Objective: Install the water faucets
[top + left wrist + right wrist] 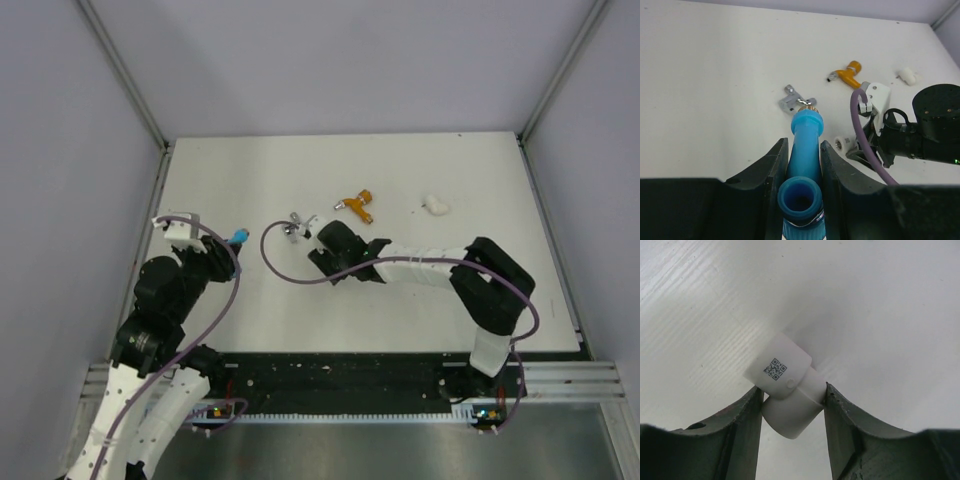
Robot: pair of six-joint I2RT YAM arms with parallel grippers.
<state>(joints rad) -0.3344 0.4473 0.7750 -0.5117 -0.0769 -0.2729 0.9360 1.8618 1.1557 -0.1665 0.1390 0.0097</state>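
Surface: We are looking down on a white table (250, 180) boxed in by pale grey walls (60, 150).
Left gripper (804, 145): It is clamping the blue faucet (805, 125), a finger pressing on each side of the body.
Blue faucet axis: Its length is running straight out along the fingers, with the brass threaded tip pointing away from the wrist.
Silver faucet (797, 103): It is lying loose on the table well below and beyond that brass tip.
Right gripper (792, 390): It is pinching a white pipe fitting (785, 372) that carries a small printed code, and both fingers are touching it. We cannot tell whether the fitting is resting on the table or hanging just above it.
Orange faucet (355, 206): It is lying free farther back, apart from both grippers.
Spare white fitting (435, 205): It is sitting alone toward the right.
Relation we are watching: The held fitting is sitting well below the blue faucet's tip, ahead and to the right. We judge the next move needs the threaded end lined up with the fitting's open mouth, and the left arm is already carrying the faucet.
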